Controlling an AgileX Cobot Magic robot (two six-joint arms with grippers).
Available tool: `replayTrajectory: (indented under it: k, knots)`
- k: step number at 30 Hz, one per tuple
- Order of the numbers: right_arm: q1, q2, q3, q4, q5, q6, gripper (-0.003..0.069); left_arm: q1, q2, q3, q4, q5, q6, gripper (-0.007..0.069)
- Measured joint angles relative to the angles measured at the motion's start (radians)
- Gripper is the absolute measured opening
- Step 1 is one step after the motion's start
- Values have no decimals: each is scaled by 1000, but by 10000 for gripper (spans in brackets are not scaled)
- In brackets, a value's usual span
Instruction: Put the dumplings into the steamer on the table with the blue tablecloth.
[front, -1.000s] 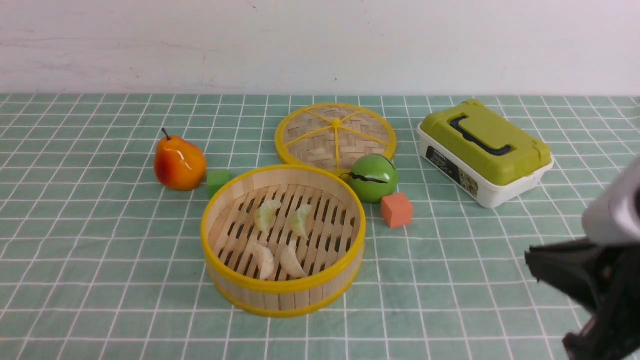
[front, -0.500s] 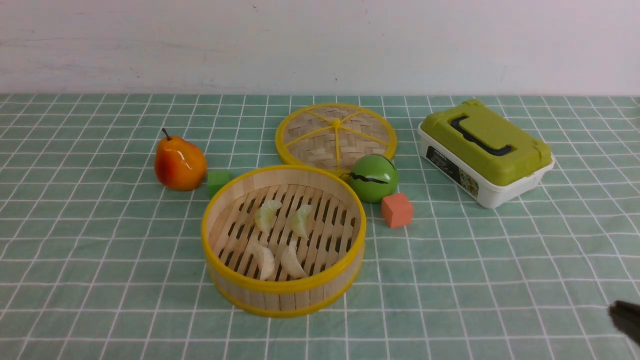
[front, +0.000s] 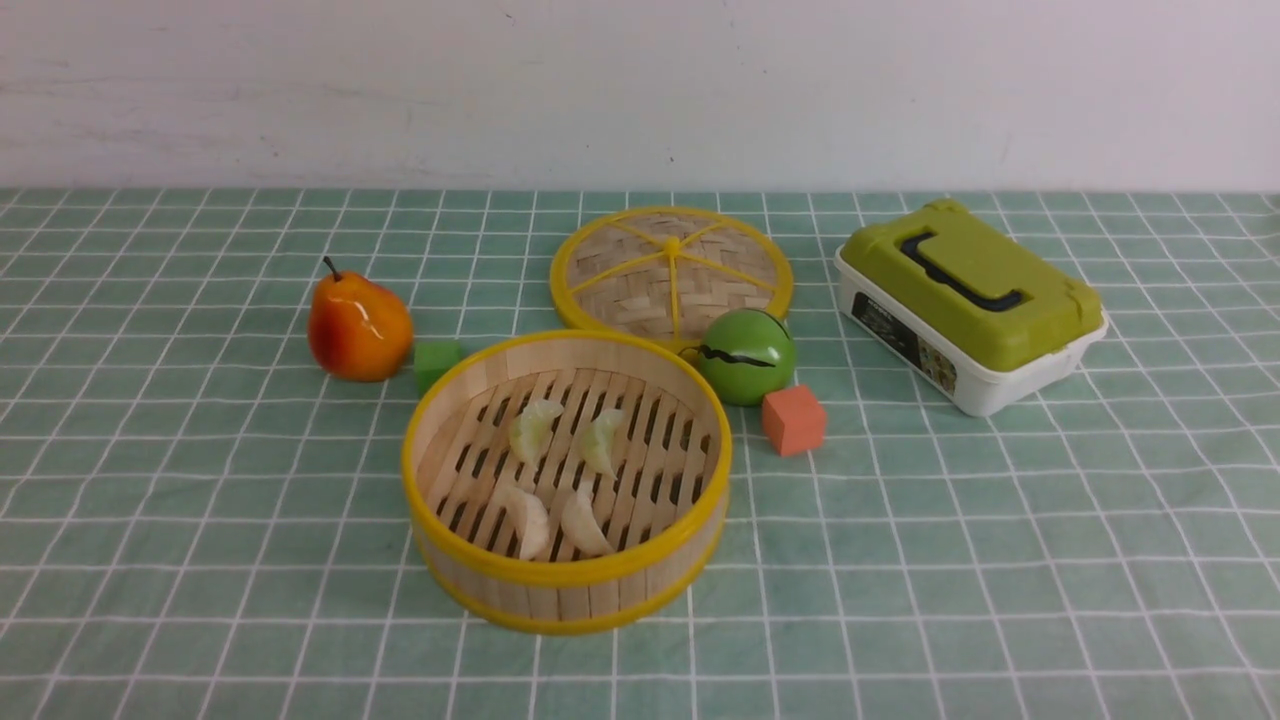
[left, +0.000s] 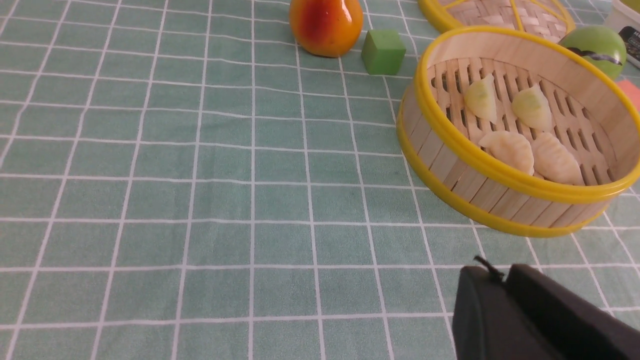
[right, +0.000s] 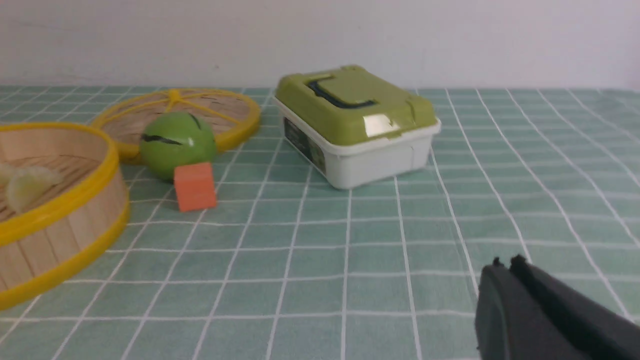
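Your left pincer (left: 492, 280) looks pressed together and your right pincer (right: 505, 267) is pressed together, both empty. Four pale crescent dumplings (front: 555, 470) already lie in the round bamboo steamer (front: 470, 570); any low sweep could knock it.

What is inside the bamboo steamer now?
Four dumplings lie on the slatted floor of the steamer: two pale green, two white. Its near wall hides the nearest strip of floor.

Staged lab tabletop: checked tablecloth (front: 200, 520), toy pear (front: 358, 327), bare white wall (front: 640, 90).
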Motion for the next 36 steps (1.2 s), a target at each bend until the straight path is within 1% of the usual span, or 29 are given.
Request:
replayTrajectory:
  k: [2, 4, 6, 9, 16, 36]
  knots:
    - [-54, 0, 8, 110, 11, -57, -7, 0, 0, 0, 0, 0, 0, 57]
    - [-91, 0, 9, 172, 36, -138, -7, 0, 0, 0, 0, 0, 0, 59]
    - [-103, 0, 9, 196, 70, -199, -7, 0, 0, 0, 0, 0, 0, 60]
    - [-103, 0, 9, 210, 143, -245, -7, 0, 0, 0, 0, 0, 0, 65]
    - [-103, 0, 1, 236, 182, -261, -3, 0, 0, 0, 0, 0, 0, 74]
    - [-103, 0, 1, 239, 182, -261, 13, 0, 0, 0, 0, 0, 0, 90]
